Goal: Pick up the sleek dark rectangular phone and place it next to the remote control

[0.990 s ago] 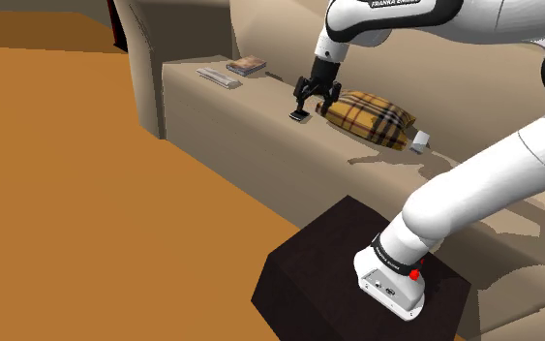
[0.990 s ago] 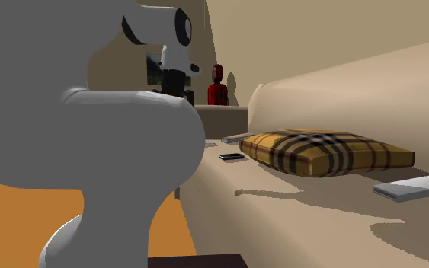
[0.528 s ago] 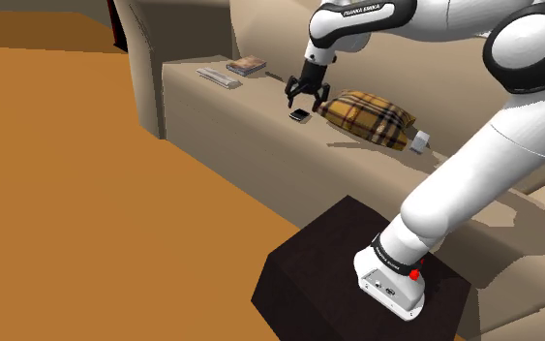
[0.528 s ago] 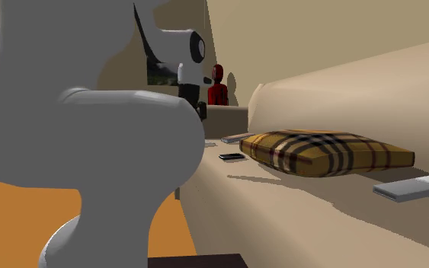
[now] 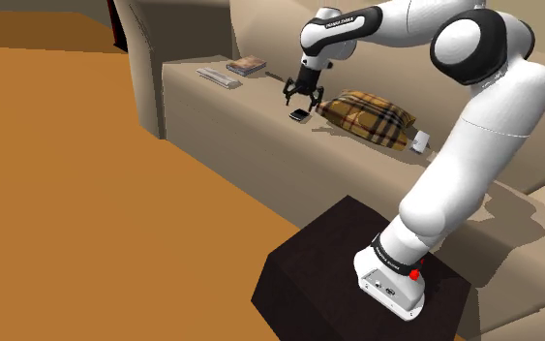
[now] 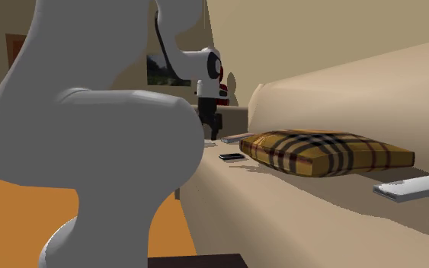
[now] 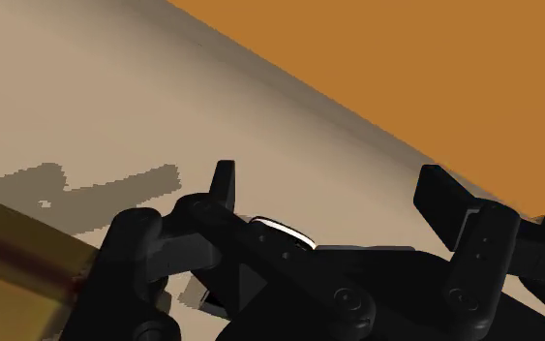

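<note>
The dark rectangular phone lies flat on the beige sofa seat, close to a plaid cushion. My gripper hangs just above the phone, open and holding nothing. In the second exterior view the phone lies to the left of the cushion, and the gripper stands a little beyond it. In the wrist view the two fingers stand wide apart over the seat, and the phone's pale edge peeks out behind the hand. A long grey magazine lies farther along the seat.
A small book rests beside the grey magazine. A flat white device lies past the cushion's other end. The sofa's armrest closes off the seat's far end. Orange floor stretches before the sofa. The dark stand sits under the arm's base.
The gripper has drifted slightly toward the shoulder view's left and stayed open above the phone. The arm's upper links have swung into view. The phone has not moved.
</note>
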### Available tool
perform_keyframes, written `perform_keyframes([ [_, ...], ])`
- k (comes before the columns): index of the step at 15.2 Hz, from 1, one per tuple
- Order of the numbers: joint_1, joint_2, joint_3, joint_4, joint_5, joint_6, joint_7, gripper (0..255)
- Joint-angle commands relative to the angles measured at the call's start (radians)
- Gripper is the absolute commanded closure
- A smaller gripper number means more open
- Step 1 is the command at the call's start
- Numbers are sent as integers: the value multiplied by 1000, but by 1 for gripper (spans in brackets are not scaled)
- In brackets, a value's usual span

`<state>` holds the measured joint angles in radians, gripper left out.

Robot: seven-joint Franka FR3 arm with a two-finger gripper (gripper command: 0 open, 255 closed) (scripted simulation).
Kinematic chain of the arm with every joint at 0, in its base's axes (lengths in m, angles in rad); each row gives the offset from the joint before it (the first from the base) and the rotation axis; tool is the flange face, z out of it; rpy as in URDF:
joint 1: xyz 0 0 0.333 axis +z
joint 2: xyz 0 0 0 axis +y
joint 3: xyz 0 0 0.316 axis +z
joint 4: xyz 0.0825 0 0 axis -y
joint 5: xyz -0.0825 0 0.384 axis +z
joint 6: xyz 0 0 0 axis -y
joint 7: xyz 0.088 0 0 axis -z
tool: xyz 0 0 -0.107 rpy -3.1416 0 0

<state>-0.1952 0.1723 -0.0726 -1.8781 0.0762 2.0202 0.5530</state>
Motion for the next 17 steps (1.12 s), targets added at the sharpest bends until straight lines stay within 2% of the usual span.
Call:
perform_keyframes([
  [1,-14,61,-15,63,4,6,32,0],
  [10,-84,317,-82,333,41,21,164,0],
  [17,-86,354,-79,305,49,85,162,0],
])
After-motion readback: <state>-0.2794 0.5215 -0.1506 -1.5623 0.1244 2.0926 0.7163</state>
